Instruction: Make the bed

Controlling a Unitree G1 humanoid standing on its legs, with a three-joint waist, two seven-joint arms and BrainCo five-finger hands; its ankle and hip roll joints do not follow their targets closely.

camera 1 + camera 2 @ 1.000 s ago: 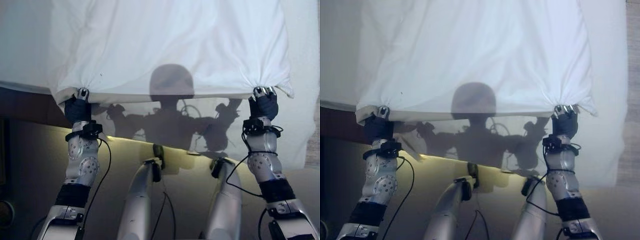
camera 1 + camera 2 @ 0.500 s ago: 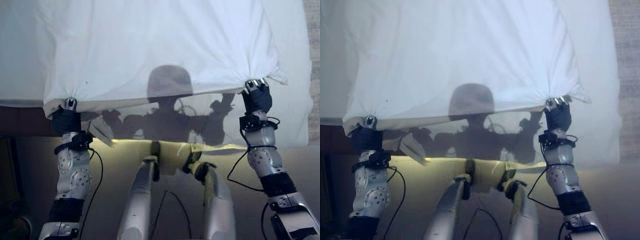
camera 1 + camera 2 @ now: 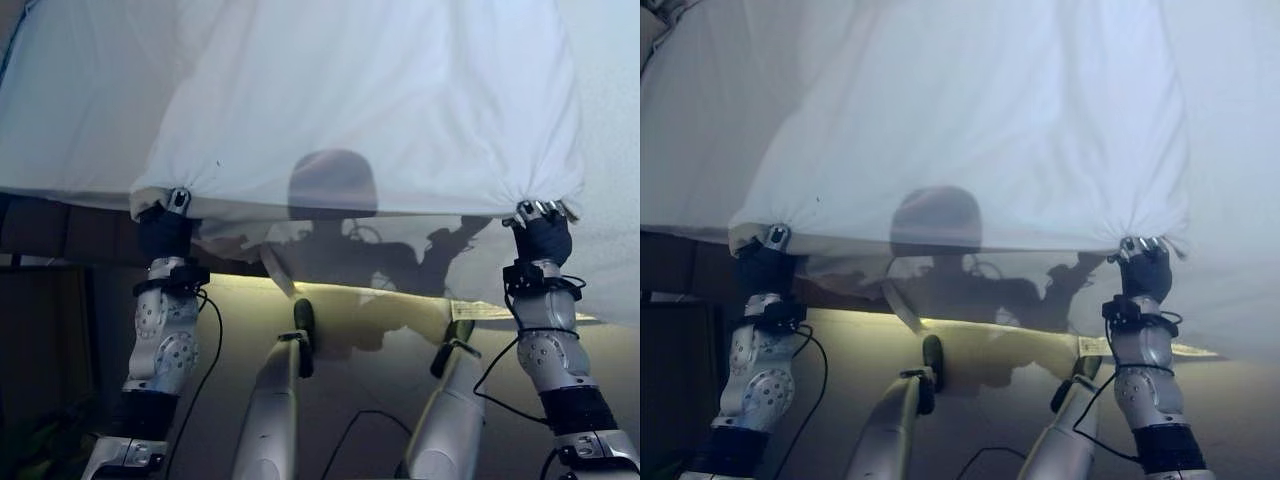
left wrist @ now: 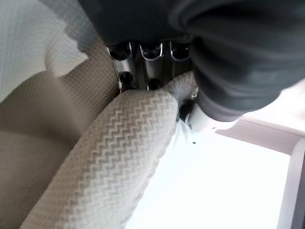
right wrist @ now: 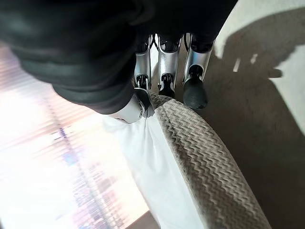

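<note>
Pinching the white blanket (image 3: pixel 360 110) along its near hem, I am lifting it over the bed (image 3: pixel 605 90). My left robot hand (image 3: pixel 165 228) and right robot hand (image 3: pixel 543 235) are each gripping one bunched corner.

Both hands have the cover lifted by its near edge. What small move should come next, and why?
Probably carry the cover left along the bed and lower it. The left hand and right hand each pinch a bunched corner of its near edge, which hangs taut between them, raised rather than lying flat.

A bedroom: a white blanket (image 3: pixel 360 100) spread over a bed (image 3: pixel 60 130).
</note>
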